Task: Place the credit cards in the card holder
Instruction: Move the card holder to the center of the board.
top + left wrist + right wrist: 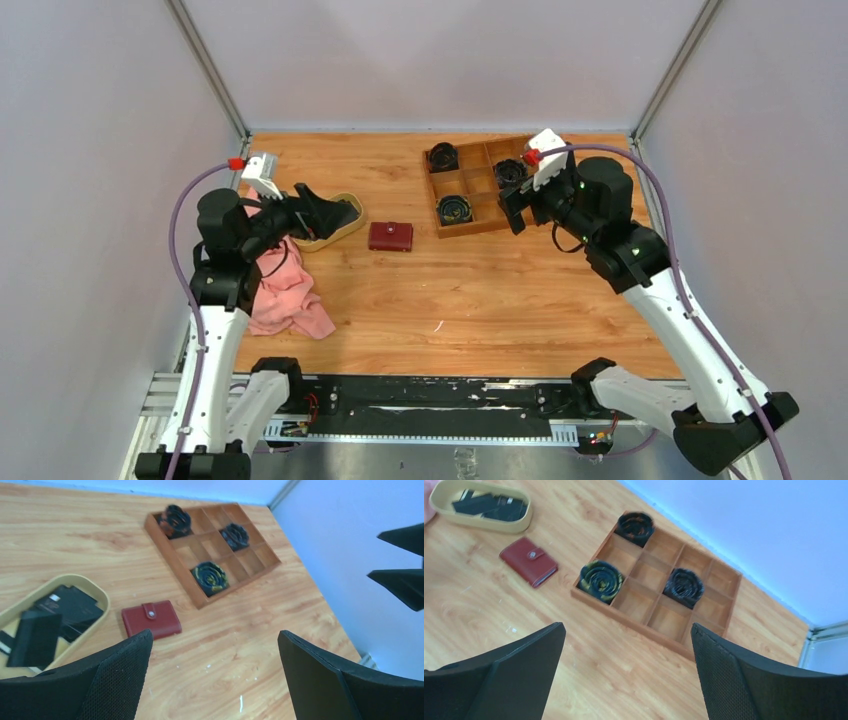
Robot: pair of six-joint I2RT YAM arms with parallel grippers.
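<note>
**STEP STATUS: PRE-GRASP, NO CARD PICKED, HOLDER SHUT**

1. Fingers. The L gripper (215,636) had its fingers (115,680) spread to full width with nothing between them. The R gripper (626,627) was in the same condition: released and empty. Both were raised off the table (480,320), with no contact on any item.

2. Positions. In the top view the L gripper hovered at the oval tan dish (102,597). The R gripper hovered at the right side of the wooden compartment box (644,572), which held three dark coiled rolls (600,579).

3. Task items. The credit cards (60,612) lay in a loose, overlapping stack inside the dish. All visible ones were dark; an exact count was not possible. The card holder (151,620) lay flat on the table between dish and box, just beside the dish and apart from both. It was folded, with its snap tab apparently fastened. A pink cloth (290,295) lay near the L arm and is not part of the task.

4. Assessment. Approx. zero progress: no card was in the holder.

5. Next move, req'd (judgement). Undo the snap tab and open the holder. This likely needs one gripper to pin it. The L gripper was nearest the dish, so it suits lifting a single card by its edge. Flat, stacked cards may slip or come up in pairs.
</note>
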